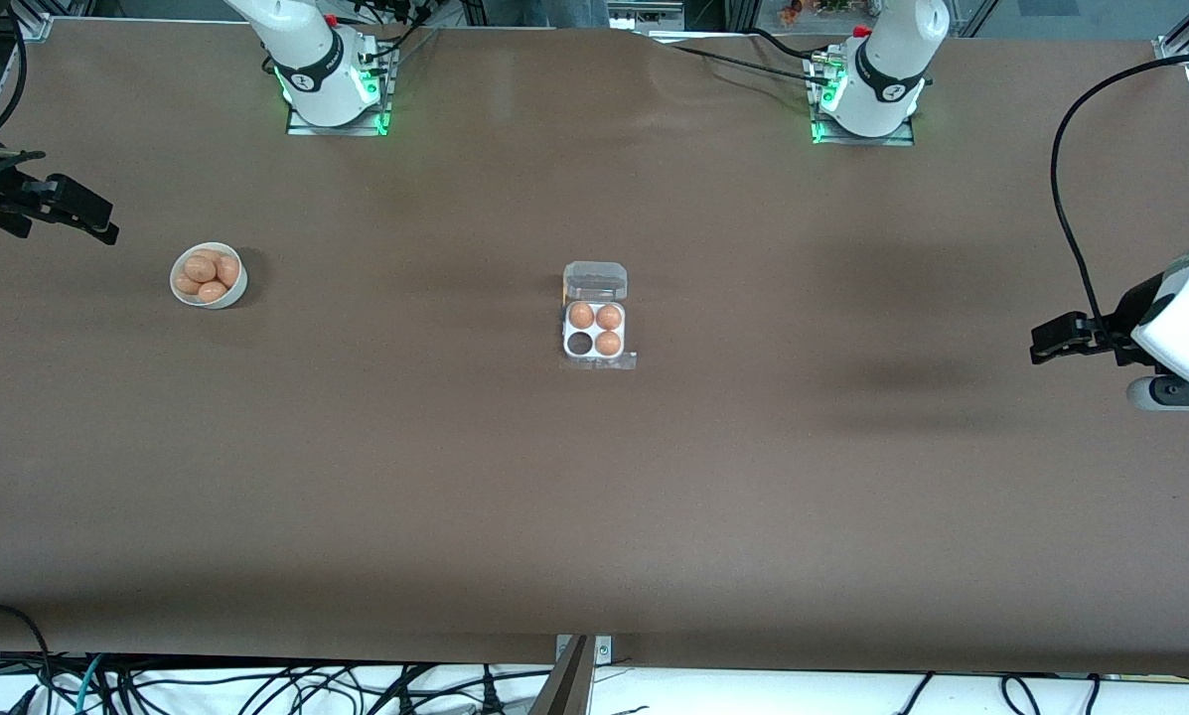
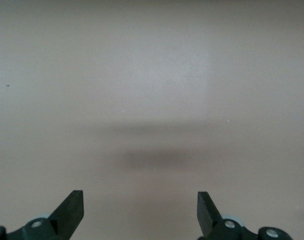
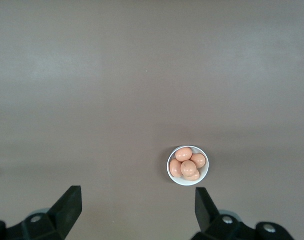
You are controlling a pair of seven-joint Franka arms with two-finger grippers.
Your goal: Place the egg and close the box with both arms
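Observation:
The clear plastic egg box [image 1: 595, 331] lies in the middle of the table with its lid [image 1: 595, 281] folded open. Three brown eggs [image 1: 595, 318] fill three cells; one cell [image 1: 580, 344] is empty. A round white bowl [image 1: 208, 275] with several brown eggs stands toward the right arm's end; it also shows in the right wrist view [image 3: 187, 165]. My right gripper [image 1: 87, 223] is open and empty, high over the table edge beside the bowl. My left gripper [image 1: 1051, 343] is open and empty, high over the left arm's end, over bare table.
The brown table [image 1: 594, 497] spreads wide around the box. The arm bases [image 1: 331, 84] stand at the table's farthest edge from the front camera. Cables [image 1: 256, 685] hang along the nearest edge.

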